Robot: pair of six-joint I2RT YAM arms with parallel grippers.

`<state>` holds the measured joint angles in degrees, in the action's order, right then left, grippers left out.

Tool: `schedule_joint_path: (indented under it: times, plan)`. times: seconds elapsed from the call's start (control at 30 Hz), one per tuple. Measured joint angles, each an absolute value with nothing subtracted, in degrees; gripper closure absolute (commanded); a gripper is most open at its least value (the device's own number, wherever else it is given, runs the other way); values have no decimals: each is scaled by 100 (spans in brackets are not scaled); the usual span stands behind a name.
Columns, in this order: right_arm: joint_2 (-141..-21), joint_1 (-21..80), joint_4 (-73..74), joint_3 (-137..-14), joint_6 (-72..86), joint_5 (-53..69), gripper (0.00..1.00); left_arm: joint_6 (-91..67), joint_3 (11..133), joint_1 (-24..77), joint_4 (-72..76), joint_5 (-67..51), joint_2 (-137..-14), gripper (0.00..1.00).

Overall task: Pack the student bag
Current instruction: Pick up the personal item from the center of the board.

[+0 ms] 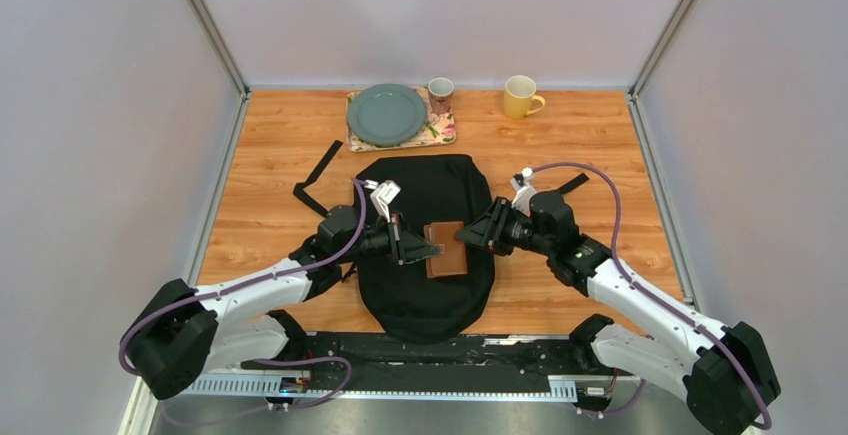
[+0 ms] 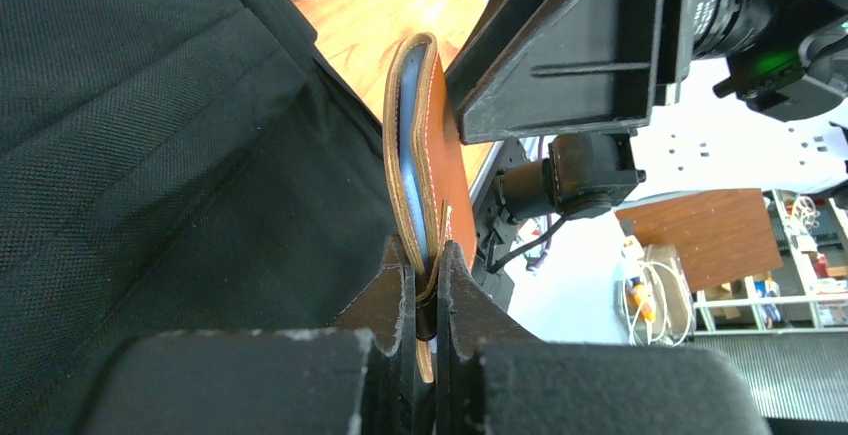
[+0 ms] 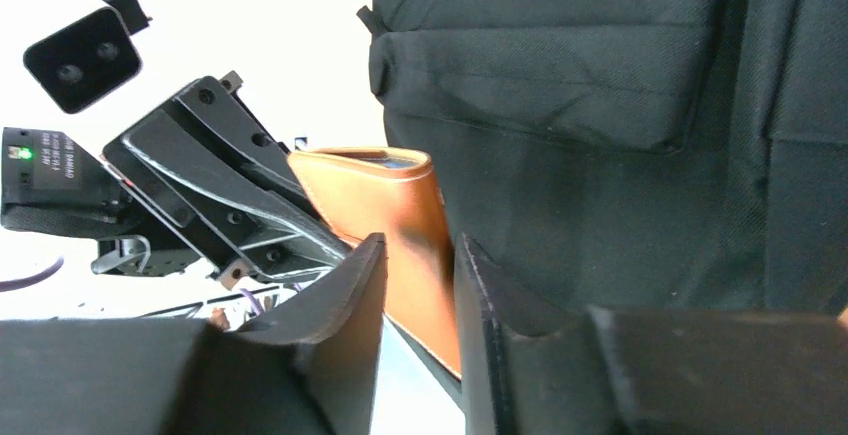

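bag middle: pretty much blocked, the wallet (image 1: 447, 249) is held flat over the student bag (image 1: 425, 300), pinched by the left gripper (image 1: 433, 250) at one end and crowded by the right gripper (image 1: 467, 239) at the other
left side: open table (image 1: 265, 190) is left, only crossed by the loose straps (image 1: 318, 171)
right side: bare wood is left too
far edge: taken up by the plate (image 1: 386, 114) on its tray (image 1: 443, 135), a small mug (image 1: 440, 90) and a yellow mug (image 1: 520, 97); a bare strip is left before the bag

Table (image 1: 600, 135) with student bag (image 1: 430, 187), tray (image 1: 446, 136), mug (image 1: 520, 97)
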<state>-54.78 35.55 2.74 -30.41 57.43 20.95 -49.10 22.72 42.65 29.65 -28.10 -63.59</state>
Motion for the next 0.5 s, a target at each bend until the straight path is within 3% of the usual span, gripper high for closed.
schedule_joint_path:
  times: [0.17, 0.33, 0.5]
  plan:
    - [-5426, 3583, 755, -3437, 5341, 1997, 44, -4740, 2272, 4278, 2869, -2810, -6285, 100]
    - [-4908, 3573, 1087, -3590, 4799, 1909, 42, -4265, 2272, 4195, 2545, -2982, -5793, 100]
    - [-4836, 3551, 1238, -3669, 4180, 2338, 41, -3898, 2272, 3885, 2652, -3894, -5572, 100]
